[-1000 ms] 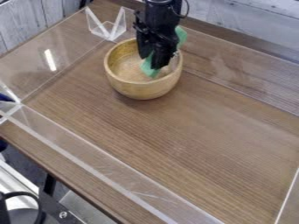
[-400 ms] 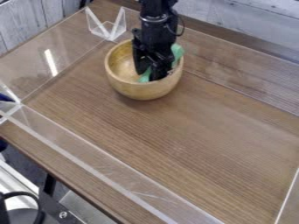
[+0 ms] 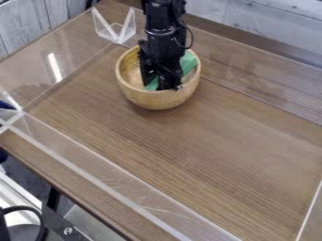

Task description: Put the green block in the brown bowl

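While our gripper [image 3: 157, 77] reaches into the brown bowl [image 3: 141, 92], the green block [image 3: 184, 65] sits against its fingers. We cannot tell whether they grip it.

We saw a brown bowl [image 3: 160, 89] of pale, smooth wood with a soft sheen, and a green block [image 3: 184, 63] inside it that looked matt. The black gripper [image 3: 158, 75] seemed matt plastic or metal, though blur hid detail. The table [image 3: 189, 160] showed dark woodgrain, edged by glossy clear plastic walls [image 3: 75, 42].
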`<state>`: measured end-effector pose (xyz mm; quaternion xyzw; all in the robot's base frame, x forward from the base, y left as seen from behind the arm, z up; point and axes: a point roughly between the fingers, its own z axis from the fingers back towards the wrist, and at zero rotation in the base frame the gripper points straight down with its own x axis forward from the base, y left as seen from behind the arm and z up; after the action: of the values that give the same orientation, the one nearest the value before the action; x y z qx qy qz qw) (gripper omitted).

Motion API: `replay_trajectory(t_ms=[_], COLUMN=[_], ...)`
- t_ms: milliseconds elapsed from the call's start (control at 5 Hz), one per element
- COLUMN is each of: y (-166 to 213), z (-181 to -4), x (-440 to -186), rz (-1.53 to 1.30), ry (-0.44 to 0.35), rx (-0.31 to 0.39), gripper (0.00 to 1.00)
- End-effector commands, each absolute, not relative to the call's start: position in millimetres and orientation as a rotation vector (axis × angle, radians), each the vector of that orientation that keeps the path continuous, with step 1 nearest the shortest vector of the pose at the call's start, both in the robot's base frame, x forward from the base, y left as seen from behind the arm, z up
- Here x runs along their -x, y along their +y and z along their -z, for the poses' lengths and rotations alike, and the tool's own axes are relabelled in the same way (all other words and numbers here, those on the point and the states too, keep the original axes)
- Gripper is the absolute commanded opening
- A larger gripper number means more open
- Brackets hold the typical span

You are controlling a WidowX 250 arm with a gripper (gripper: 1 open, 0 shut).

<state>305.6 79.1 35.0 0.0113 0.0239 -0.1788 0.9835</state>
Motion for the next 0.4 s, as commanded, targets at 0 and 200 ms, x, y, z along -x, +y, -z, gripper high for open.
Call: replay_trajectory(t_ms=[0, 200], y=[84.4, 84.0], z=[-55.6, -57.9], x=[-317.3, -322.6], rz=[0.355, 0.332], ry=[-0.015, -0.013], rx=[-0.066, -0.069], gripper=[0.0, 0.0])
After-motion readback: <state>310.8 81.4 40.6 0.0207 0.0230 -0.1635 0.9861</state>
